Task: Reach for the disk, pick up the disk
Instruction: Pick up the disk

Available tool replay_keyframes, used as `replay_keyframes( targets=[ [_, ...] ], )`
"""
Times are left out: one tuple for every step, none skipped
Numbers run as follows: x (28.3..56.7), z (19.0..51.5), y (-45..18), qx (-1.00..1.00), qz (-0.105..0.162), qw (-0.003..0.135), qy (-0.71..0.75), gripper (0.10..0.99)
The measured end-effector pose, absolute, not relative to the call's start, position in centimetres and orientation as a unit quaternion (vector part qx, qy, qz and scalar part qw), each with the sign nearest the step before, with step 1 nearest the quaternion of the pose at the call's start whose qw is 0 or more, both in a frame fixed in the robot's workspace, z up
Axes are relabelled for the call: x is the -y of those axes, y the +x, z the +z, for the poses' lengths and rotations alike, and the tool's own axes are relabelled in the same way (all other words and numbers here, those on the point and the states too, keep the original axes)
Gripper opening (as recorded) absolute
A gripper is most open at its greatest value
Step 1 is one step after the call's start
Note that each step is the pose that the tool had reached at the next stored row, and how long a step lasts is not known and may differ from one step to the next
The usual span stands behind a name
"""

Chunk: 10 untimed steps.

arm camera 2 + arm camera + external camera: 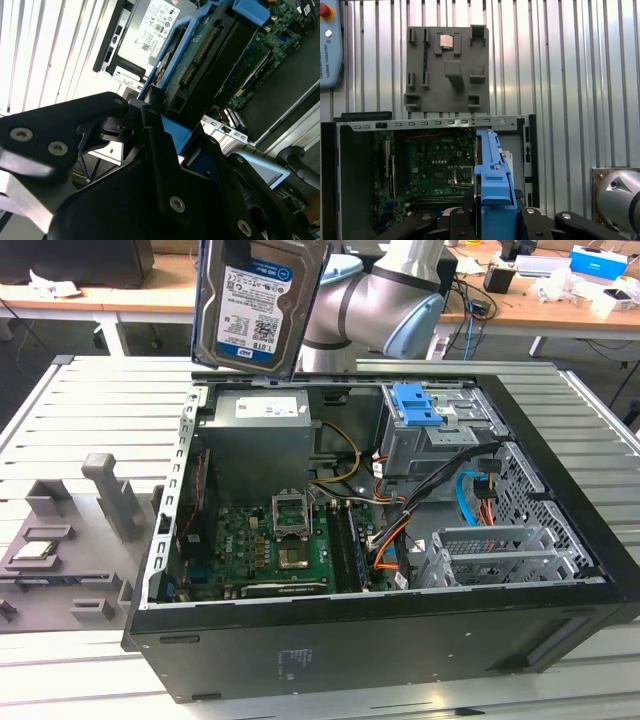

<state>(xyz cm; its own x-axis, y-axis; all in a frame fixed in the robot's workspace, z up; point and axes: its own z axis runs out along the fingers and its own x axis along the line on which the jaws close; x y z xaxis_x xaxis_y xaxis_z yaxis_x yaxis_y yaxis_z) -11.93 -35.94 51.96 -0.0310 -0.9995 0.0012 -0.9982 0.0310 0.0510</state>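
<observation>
Claw [494, 202]: closed on the disk [258, 305], which is gripped by its blue rails.
Disk: held in the claw, well above the open computer case [380, 650].
Bench [100, 400]: below the claw, under the computer case.

Open air around disk [258, 305], high above computer case [380, 645]; beneath, power supply [262, 435], drive cage [430, 445], cables [445, 472] crowd passage.
</observation>
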Motion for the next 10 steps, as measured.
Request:
replay_keyframes(
  targets=[
    [35.9, 51.9, -11.7, 0.718, -0.018, 0.018, 0.696, 0.373],
    [35.9, 51.8, -11.6, 0.718, -0.018, 0.018, 0.696, 0.373],
    [35.9, 51.8, -11.4, 0.718, -0.018, 0.018, 0.696, 0.373],
    [35.9, 51.7, -11.2, 0.717, -0.018, 0.018, 0.696, 0.373],
    [35.9, 51.7, -11.1, 0.717, -0.018, 0.018, 0.696, 0.373],
    [35.9, 51.6, -10.9, 0.717, -0.018, 0.018, 0.696, 0.373],
    [35.9, 51.5, -10.6, 0.717, -0.018, 0.018, 0.696, 0.373],
    [35.9, 51.5, -10.5, 0.717, -0.018, 0.018, 0.696, 0.373],
    [35.9, 51.4, -10.3, 0.717, -0.018, 0.018, 0.697, 0.373],
    [35.9, 51.3, -10.1, 0.717, -0.018, 0.018, 0.697, 0.373]
  ],
)
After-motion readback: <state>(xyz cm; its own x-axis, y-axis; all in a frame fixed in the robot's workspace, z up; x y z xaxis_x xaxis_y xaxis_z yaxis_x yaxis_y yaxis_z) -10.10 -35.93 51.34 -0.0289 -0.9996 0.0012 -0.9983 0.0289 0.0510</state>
